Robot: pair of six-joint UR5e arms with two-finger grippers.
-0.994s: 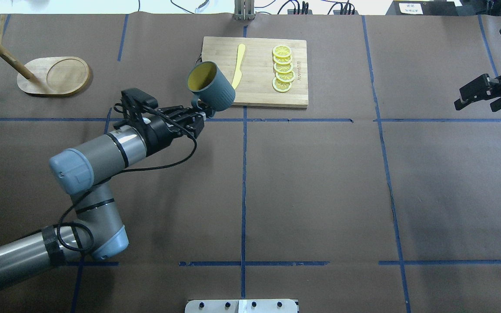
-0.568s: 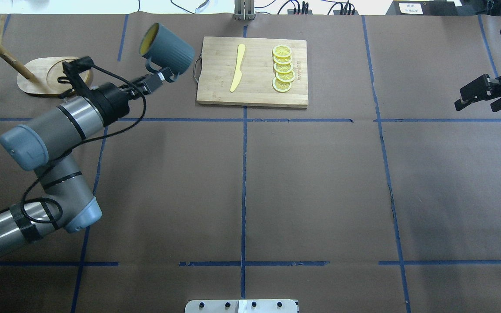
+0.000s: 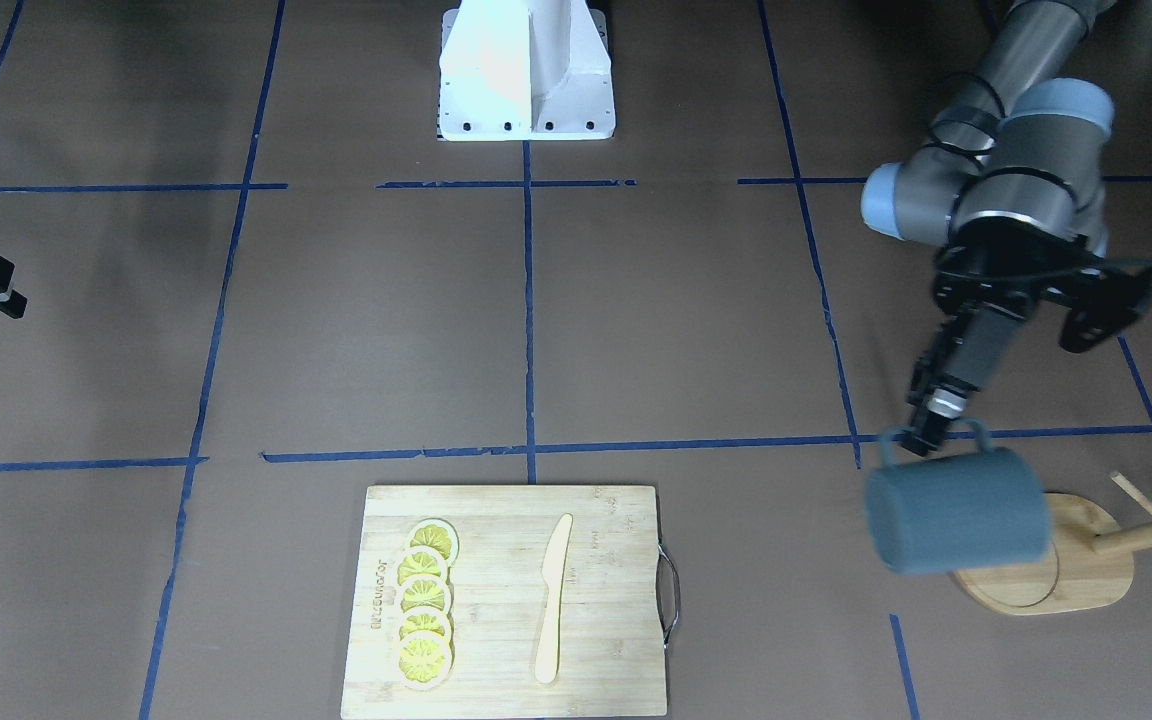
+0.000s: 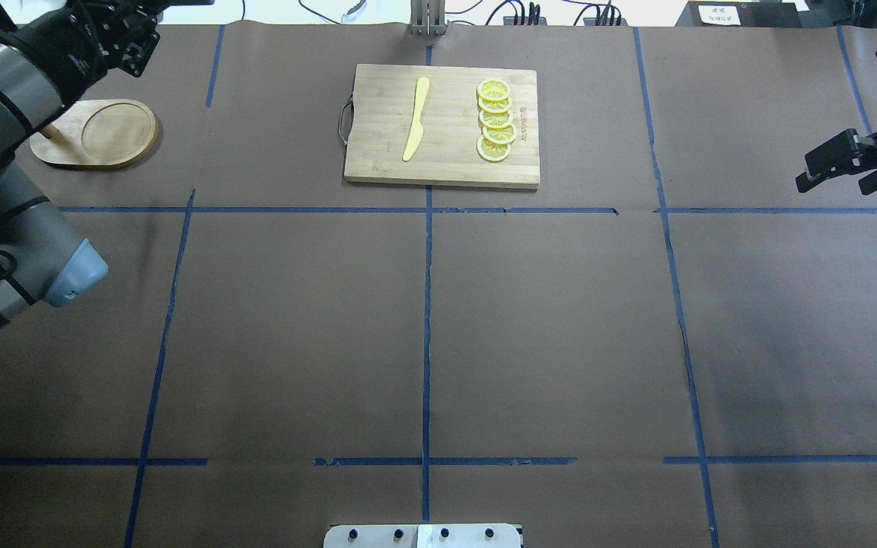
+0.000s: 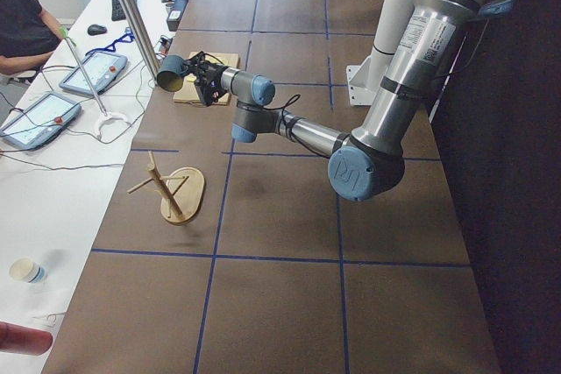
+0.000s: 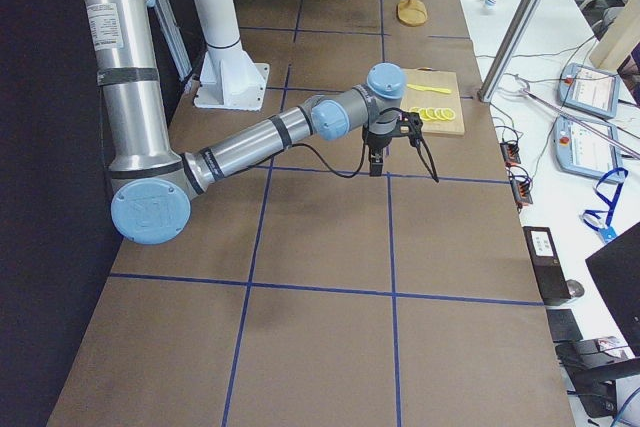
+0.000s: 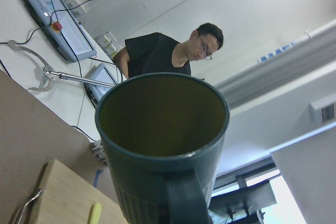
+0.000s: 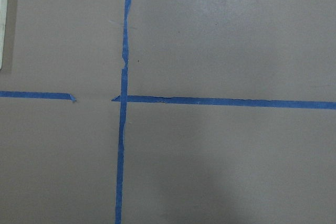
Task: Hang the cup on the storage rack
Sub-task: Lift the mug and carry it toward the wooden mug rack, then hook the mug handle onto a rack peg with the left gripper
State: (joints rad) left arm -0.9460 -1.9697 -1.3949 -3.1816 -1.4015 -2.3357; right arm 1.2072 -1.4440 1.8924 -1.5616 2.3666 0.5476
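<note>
Cup (image 3: pixel 956 520): hangs sideways in the air, handle (image 3: pixel 980 432) towards the gripper, still a clear gap away from the storage rack (image 3: pixel 1086 585); overlaps its base edge in the front-facing view, on no peg (image 3: pixel 1139 497) yet.
Change: a second ago well apart from the storage rack, now carried nearer to it.
Left gripper (image 3: pixel 936 432): pinching the handle.
Right gripper (image 4: pixel 834 176): spread, empty, far from the storage rack.
Meaning: transport looks almost finished; still to line the handle's opening up with a peg and slide it on.
</note>
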